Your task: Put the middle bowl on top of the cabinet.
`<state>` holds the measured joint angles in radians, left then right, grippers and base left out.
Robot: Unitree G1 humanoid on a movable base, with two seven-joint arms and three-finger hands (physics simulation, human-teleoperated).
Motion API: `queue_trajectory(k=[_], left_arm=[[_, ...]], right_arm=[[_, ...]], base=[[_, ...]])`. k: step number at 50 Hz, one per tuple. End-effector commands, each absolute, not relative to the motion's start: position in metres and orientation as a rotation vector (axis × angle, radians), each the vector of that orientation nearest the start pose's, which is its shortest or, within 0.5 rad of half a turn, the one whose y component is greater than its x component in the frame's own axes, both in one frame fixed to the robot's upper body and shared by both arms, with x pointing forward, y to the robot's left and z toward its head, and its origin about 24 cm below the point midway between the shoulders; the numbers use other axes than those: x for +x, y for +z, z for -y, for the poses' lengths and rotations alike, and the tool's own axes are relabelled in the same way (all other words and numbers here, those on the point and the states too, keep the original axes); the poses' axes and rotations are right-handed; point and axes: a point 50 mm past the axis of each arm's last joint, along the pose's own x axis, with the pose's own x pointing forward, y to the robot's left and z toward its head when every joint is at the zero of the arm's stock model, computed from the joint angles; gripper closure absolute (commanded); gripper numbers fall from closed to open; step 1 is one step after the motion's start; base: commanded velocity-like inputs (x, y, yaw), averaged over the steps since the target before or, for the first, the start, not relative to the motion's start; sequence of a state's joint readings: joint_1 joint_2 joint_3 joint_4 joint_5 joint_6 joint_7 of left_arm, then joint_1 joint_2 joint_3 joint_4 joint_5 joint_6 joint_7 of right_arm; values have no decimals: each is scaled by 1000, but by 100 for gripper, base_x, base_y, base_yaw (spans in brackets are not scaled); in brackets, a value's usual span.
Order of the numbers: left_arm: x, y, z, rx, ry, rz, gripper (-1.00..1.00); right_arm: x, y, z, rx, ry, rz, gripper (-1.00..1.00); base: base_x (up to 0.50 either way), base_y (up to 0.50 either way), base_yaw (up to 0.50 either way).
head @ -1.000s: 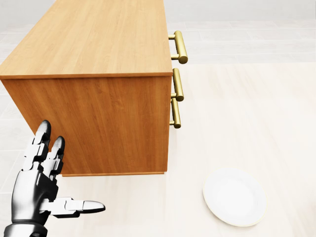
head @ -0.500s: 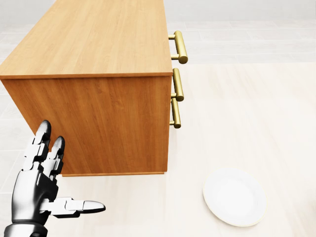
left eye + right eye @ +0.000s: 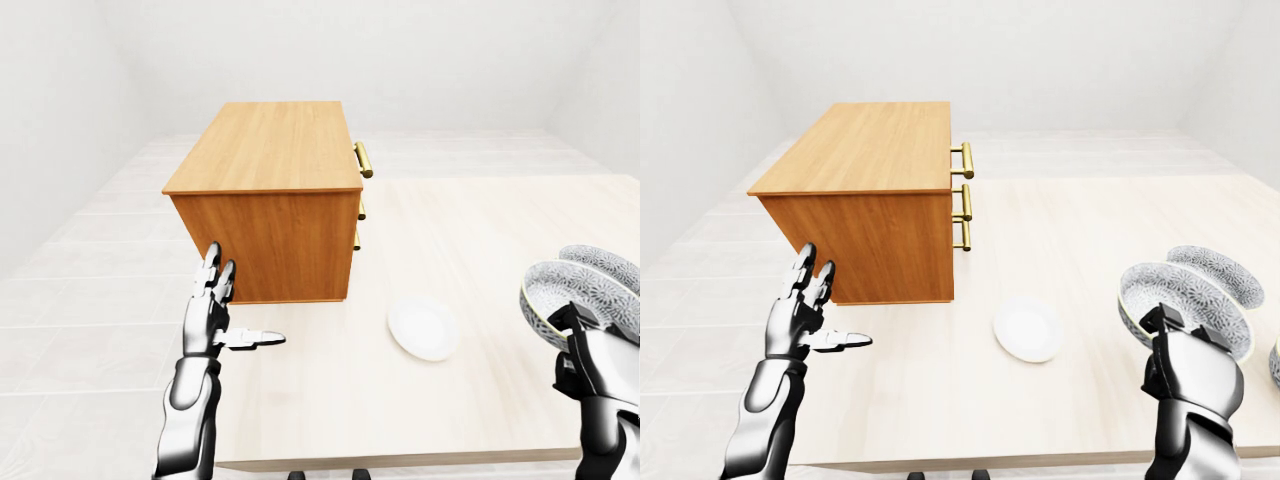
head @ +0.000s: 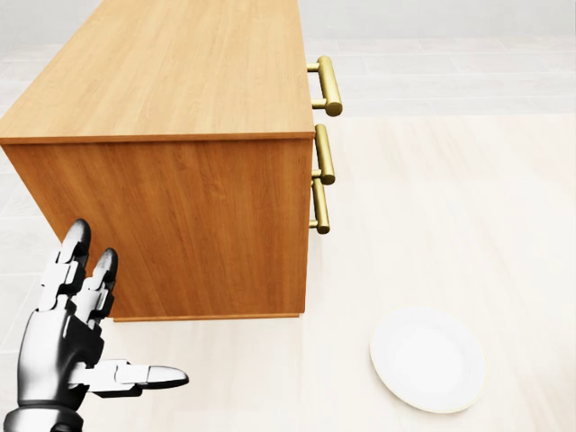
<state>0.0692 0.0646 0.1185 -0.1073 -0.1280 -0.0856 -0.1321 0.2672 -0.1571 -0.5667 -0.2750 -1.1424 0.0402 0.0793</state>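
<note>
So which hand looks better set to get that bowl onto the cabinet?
The right hand: it grips the patterned bowl by its rim. The left hand is open and empty, low beside the cabinet.

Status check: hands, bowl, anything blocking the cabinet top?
Left hand open, raised beside cabinet. Right hand shut on patterned bowl at its rim, bowl tilted, right of cabinet. White plate flat on table between them; cabinet top bare.
</note>
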Motion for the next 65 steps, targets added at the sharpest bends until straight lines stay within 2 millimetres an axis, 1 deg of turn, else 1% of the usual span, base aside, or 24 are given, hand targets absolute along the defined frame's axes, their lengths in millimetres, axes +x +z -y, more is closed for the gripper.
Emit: queue_trajectory(k=[1,2,5,7,8,10,14,16,20,24,25,32,33,35,37,44,47,53,60,65], left_arm=[[256,68,-190,-33,33,153,-100],[256,68,-190,-33,33,153,-100],[255,67,-190,-34,35,153,-100],[253,67,-191,-34,36,153,-100],[253,67,-191,-34,36,153,-100],[252,69,-193,-36,40,156,-100],[251,70,-195,-32,39,153,-100],[250,70,-195,-33,38,156,-100],[249,72,-197,-36,43,159,-100],[249,73,-197,-37,45,162,-100],[248,73,-196,-38,45,162,-100],[247,73,-196,-38,43,163,-100],[247,74,-196,-37,43,165,-100],[247,74,-196,-37,42,165,-100],[246,74,-196,-38,41,167,-100],[246,74,-198,-39,47,165,-100],[247,74,-199,-39,49,165,-100],[245,72,-199,-43,49,164,-100],[245,74,-202,-42,57,166,-100],[246,73,-203,-43,60,164,-100]], right_arm=[[173,122,294,-1336,-470,-228,100],[173,123,294,-1334,-472,-229,100],[181,135,288,-1322,-455,-213,100],[191,144,281,-1338,-419,-186,100],[191,144,281,-1339,-417,-185,100],[203,155,273,-1356,-377,-141,100],[213,168,263,-1380,-299,-115,100],[220,179,258,-1381,-288,-64,100],[229,187,251,-1395,-235,-36,100],[240,197,245,-1435,-219,-8,100],[244,203,242,-1451,-207,1,100],[258,221,234,-1498,-186,40,100],[263,226,232,-1515,-190,51,100],[266,229,230,-1518,-188,58,100],[275,238,227,-1532,-192,76,100],[292,256,223,-1540,-190,107,100],[303,264,222,-1539,-181,110,100],[337,281,223,-1491,-123,67,100],[360,300,218,-1459,-94,67,100],[377,317,212,-1398,-66,73,100]], base=[[0,0,0],[2,0,0],[0,0,0],[0,0,0],[0,0,0],[1,0,-1],[1,0,0],[1,0,0],[0,0,0],[0,0,0],[1,0,0],[0,0,0],[0,0,0],[0,0,0],[1,0,0],[0,0,0],[0,0,0],[0,0,0],[0,0,0],[0,0,0]])
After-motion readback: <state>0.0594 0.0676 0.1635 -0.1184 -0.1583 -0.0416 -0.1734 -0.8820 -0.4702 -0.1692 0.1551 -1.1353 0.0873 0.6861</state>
